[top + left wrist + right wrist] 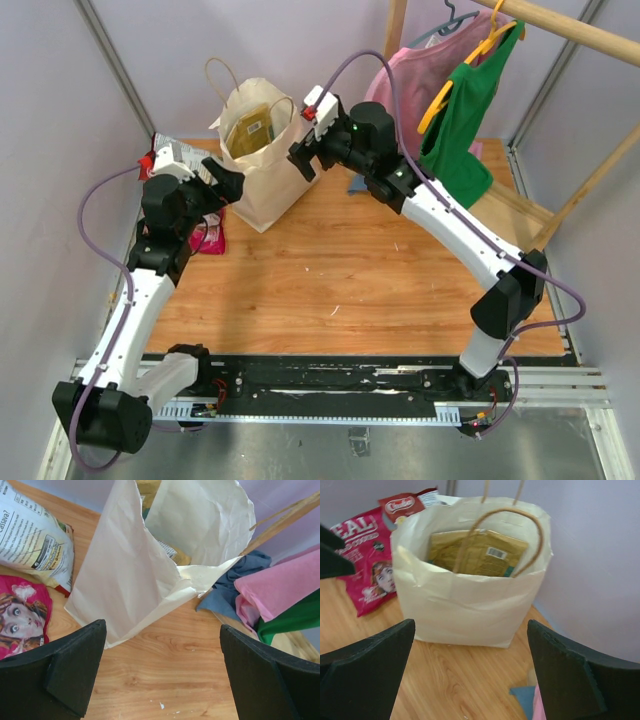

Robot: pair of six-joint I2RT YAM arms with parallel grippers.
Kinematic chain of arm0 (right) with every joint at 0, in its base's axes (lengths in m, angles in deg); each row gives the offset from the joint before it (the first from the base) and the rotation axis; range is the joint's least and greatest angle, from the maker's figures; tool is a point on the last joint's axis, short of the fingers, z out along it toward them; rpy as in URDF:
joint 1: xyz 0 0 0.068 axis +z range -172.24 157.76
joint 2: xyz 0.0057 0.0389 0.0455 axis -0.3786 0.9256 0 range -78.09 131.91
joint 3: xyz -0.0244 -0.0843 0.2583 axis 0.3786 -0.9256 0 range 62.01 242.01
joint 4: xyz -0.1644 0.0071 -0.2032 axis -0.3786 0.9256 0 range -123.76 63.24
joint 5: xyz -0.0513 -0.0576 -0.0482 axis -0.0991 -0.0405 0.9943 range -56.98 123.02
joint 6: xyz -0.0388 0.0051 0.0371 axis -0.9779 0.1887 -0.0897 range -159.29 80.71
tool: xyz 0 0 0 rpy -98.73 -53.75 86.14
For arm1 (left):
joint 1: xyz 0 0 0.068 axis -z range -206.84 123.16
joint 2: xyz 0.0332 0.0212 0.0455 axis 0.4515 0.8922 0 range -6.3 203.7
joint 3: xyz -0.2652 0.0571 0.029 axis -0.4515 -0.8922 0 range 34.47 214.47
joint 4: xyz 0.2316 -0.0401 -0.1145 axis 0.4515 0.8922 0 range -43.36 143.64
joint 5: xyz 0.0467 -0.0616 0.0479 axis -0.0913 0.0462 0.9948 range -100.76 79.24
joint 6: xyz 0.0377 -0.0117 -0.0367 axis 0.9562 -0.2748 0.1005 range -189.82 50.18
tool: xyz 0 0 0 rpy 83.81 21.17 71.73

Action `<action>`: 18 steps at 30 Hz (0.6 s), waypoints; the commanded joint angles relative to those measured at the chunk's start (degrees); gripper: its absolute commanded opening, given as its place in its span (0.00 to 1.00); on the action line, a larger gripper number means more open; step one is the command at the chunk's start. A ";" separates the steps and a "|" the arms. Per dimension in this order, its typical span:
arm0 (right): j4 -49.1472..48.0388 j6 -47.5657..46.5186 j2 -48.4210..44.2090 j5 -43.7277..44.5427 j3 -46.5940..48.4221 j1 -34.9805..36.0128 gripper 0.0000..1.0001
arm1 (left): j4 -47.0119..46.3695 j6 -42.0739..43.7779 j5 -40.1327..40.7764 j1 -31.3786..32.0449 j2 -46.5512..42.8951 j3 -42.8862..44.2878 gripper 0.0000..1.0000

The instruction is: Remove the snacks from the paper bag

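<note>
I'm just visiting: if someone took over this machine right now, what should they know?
Left gripper: open, empty, facing the paper bag.
Right gripper: open, empty, near the bag's mouth.
Done: a red-white packet and a magenta packet lie on the table beside the bag.
Left: a tan packet stands inside the bag; anything under it is hidden.

Lilac walls (180, 40) surround a wood-grain tabletop (350, 280), a pink shirt (405, 85) and green shirt (465, 125) hanging from a rail (580, 32).

Wooden table (350, 280) with upright paper bag (268, 195), magenta packet (367, 562), red-white packet (30, 540), blue cloth (235, 582).
</note>
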 commanded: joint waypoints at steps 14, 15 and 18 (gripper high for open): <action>1.91 -33.78 8.81 -11.14 11.86 -2.05 0.76 | 5.60 5.23 1.32 -0.37 -6.48 2.69 1.00; 2.74 -34.44 9.91 -10.91 14.59 -1.87 0.75 | 5.81 5.31 1.14 -0.37 -6.44 2.84 1.00; 2.95 -36.60 13.21 -10.19 19.03 -1.24 0.73 | 6.14 5.19 0.37 -0.33 -6.55 2.88 1.00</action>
